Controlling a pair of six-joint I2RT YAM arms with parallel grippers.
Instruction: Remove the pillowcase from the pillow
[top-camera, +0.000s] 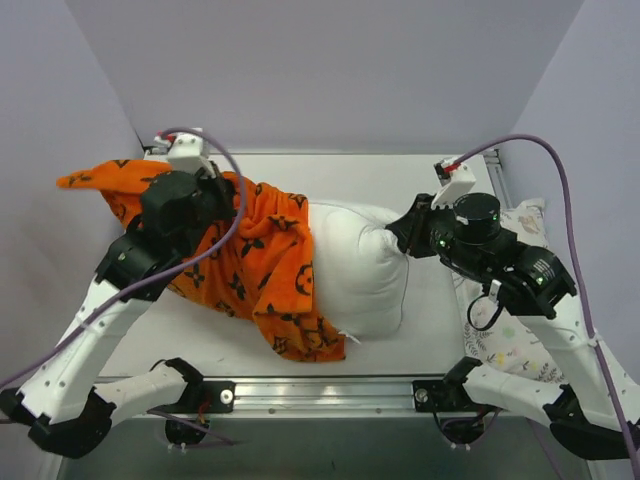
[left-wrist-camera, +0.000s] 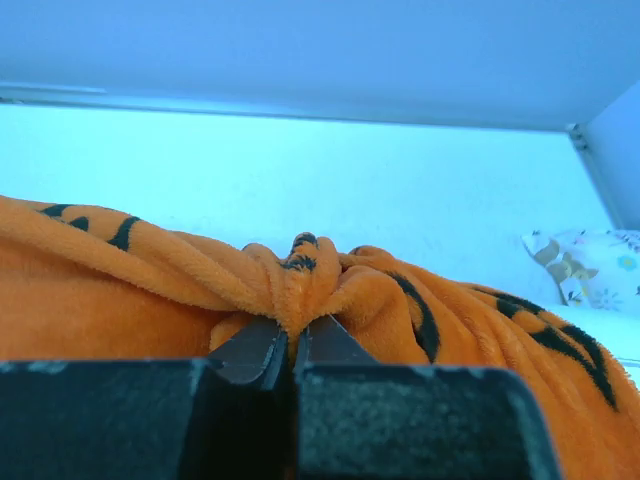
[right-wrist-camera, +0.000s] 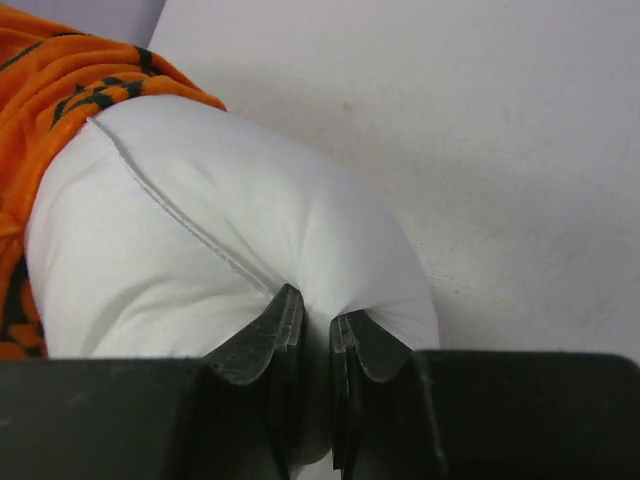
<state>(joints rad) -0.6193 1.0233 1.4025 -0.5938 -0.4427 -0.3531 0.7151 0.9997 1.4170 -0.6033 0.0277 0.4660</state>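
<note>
The orange pillowcase (top-camera: 255, 265) with black motifs covers the left part of the white pillow (top-camera: 355, 270), whose right half is bare. My left gripper (top-camera: 215, 195) is shut on a bunched fold of the pillowcase (left-wrist-camera: 300, 275) near the middle of its far edge. My right gripper (top-camera: 400, 232) is shut on the pillow's right end (right-wrist-camera: 300, 240), the stuffing pinched between its jaws. The pillowcase edge shows at the left of the right wrist view (right-wrist-camera: 60, 90).
A smaller floral-print pillow (top-camera: 520, 225) lies at the right edge under my right arm and shows in the left wrist view (left-wrist-camera: 585, 265). The white tabletop (top-camera: 440, 320) has a metal rail along its near edge (top-camera: 320, 395). Grey walls enclose the table.
</note>
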